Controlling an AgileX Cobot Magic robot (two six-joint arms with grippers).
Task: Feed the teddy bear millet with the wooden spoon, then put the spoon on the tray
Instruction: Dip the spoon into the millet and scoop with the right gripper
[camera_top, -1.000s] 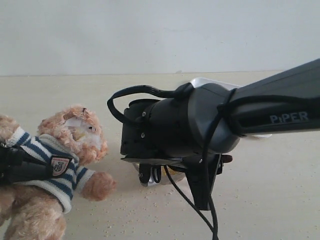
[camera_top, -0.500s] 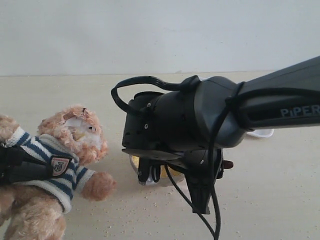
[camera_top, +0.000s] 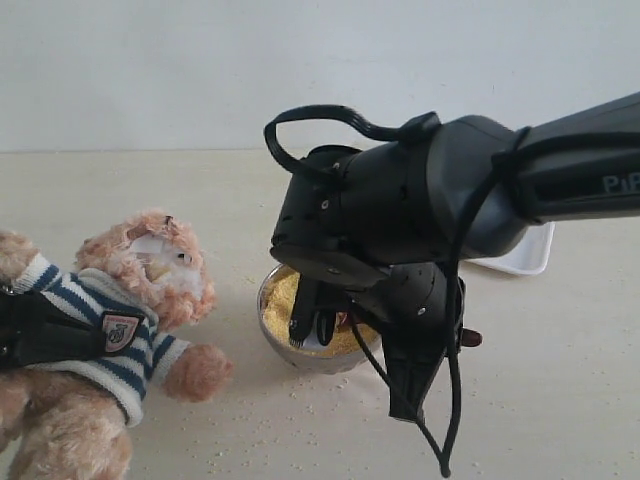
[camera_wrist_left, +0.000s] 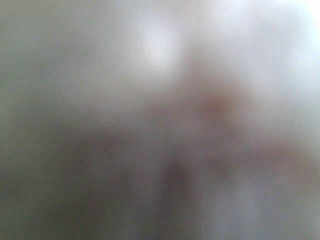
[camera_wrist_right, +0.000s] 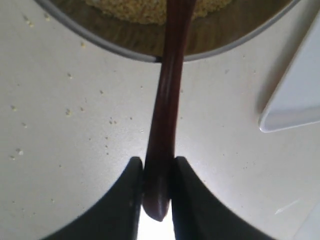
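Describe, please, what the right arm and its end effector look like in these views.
The right arm is matte dark grey, a tapering forearm with partial white lettering ending in a bulky rounded wrist housing. A black cable loops over it; another dangles beneath. The end effector has two black fingers with smooth curved inner edges.

The teddy bear (camera_top: 150, 270) is showing fluffy, matt pinkish plush and is wearing a soft striped cloth shirt (camera_top: 60, 290). The millet (camera_top: 283, 297) is lying as fine, dry golden grain in a shiny metal bowl (camera_top: 290, 352). The wooden spoon (camera_wrist_right: 167, 100) is gleaming smooth and dark between the matt black plastic fingers (camera_wrist_right: 120, 200) of the right hand (camera_wrist_right: 159, 187). The tray (camera_wrist_right: 300, 90) is looking like smooth white plastic, and the desk (camera_wrist_right: 75, 125) is looking pale and matt.
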